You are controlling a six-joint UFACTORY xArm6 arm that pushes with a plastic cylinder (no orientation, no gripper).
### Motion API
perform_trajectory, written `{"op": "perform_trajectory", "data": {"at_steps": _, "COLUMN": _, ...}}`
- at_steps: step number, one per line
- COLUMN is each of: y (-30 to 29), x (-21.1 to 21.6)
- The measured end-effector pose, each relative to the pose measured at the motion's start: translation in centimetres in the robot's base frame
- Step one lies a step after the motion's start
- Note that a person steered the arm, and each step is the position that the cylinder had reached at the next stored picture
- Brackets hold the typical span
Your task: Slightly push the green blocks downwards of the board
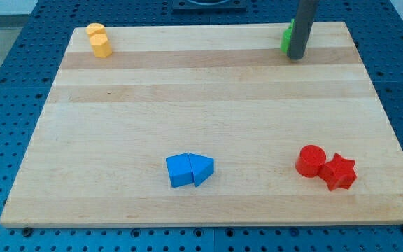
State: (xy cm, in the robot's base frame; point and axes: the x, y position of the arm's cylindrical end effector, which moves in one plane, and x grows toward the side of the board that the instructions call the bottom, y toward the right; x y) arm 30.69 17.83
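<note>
Tip [297, 57] – bare rod, nothing gripped – sits at board's [201, 112] top right, touching green blocks [286, 39] on their right side, largely hiding them. You need tip above them at view's top – downward push impossible otherwise.

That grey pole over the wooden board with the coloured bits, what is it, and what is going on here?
The grey pole is the end of a robot arm. It has no hand, only a straight rod, and its lower end, my tip, slides over the wooden board to push small blocks about; it holds nothing. There is only this one picture, looking down at the board from in front. My tip stands at the view's top right, right beside the green blocks, which it partly hides, so their shape is unclear. At the top left are two yellow blocks, at the bottom middle two blue blocks touching, and at the bottom right a red round block against a red star block.
</note>
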Motion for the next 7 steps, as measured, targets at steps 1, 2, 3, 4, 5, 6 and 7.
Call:
{"op": "perform_trajectory", "data": {"at_steps": 1, "y": 0.0, "x": 0.6}}
{"op": "perform_trajectory", "data": {"at_steps": 2, "y": 2.4, "x": 0.6}}
{"op": "perform_trajectory", "data": {"at_steps": 3, "y": 11.2, "x": -1.2}}
{"op": "perform_trajectory", "data": {"at_steps": 4, "y": 14.1, "x": -6.4}}
{"op": "perform_trajectory", "data": {"at_steps": 5, "y": 12.7, "x": -11.3}}
{"op": "perform_trajectory", "data": {"at_steps": 6, "y": 3.7, "x": -11.3}}
{"op": "perform_trajectory", "data": {"at_steps": 7, "y": -5.1, "x": -11.1}}
